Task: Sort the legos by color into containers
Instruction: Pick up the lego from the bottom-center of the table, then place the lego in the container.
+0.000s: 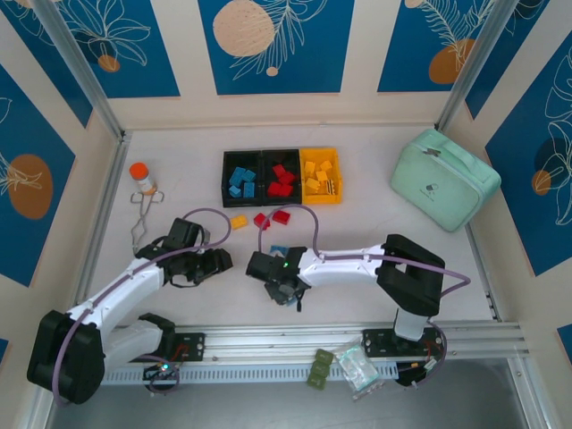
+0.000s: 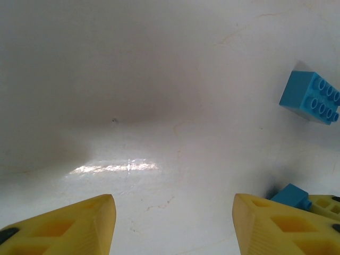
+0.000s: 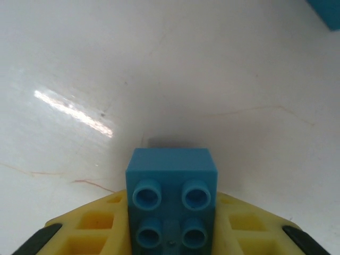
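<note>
A blue lego (image 3: 171,172) is clamped between the yellow fingers (image 3: 95,226) of the right gripper (image 3: 172,228). Its studs face the wrist camera and the white table (image 3: 159,64) lies beyond it. Seen from above, the right gripper (image 1: 284,288) sits well in front of the containers (image 1: 262,156), roughly in line with their middle bin.

In that row, the left black bin holds the sorted blue bricks (image 1: 241,180), the middle black bin holds the sorted red bricks (image 1: 281,181), and the yellow-orange bin on the right holds the sorted yellow bricks (image 1: 320,176). Just in front of the containers lie a loose yellow brick (image 1: 239,222) and two loose red bricks (image 1: 261,220) (image 1: 281,216). Farther forward, a loose blue brick (image 1: 280,250) rests just beside the right gripper.

The left gripper (image 1: 217,261) is in front of the containers, toward their left end. Its jaws are spread wide with nothing between them. In its wrist view the left gripper (image 2: 172,212) looks onto bare table, with the loose blue brick (image 2: 313,98) off to the right.

An orange-capped bottle (image 1: 140,174) stands to the left of the containers. A mint-green case (image 1: 444,179) lies to their right.
</note>
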### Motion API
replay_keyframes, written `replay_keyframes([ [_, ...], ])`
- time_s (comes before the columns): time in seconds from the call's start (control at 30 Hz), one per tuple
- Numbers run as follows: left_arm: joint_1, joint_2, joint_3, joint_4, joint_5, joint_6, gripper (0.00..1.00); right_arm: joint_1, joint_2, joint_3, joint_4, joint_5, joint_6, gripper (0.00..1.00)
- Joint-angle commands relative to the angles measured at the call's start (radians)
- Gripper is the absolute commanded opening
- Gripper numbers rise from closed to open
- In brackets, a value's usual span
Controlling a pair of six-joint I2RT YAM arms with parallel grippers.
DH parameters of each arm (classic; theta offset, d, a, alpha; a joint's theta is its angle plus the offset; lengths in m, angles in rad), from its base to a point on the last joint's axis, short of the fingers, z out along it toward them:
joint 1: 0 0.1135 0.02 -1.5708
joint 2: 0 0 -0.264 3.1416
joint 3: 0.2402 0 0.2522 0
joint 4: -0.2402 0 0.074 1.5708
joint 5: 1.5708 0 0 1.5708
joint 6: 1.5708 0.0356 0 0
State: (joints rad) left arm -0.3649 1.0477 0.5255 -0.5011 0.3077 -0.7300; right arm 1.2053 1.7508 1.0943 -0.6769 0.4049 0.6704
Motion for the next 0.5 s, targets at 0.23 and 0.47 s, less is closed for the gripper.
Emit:
replay_keyframes([
  [0.23, 0.0, -0.098, 0.026, -0.019, -0.03, -0.041, 0.6, -0.144, -0.033, 0.211, -0.006, -0.07, -0.113, 0.26],
  [0.47, 0.028, -0.072, 0.144, -0.07, -0.047, 0.01, 0.6, -0.275, 0.062, 0.433, -0.018, -0.146, -0.167, 0.27],
])
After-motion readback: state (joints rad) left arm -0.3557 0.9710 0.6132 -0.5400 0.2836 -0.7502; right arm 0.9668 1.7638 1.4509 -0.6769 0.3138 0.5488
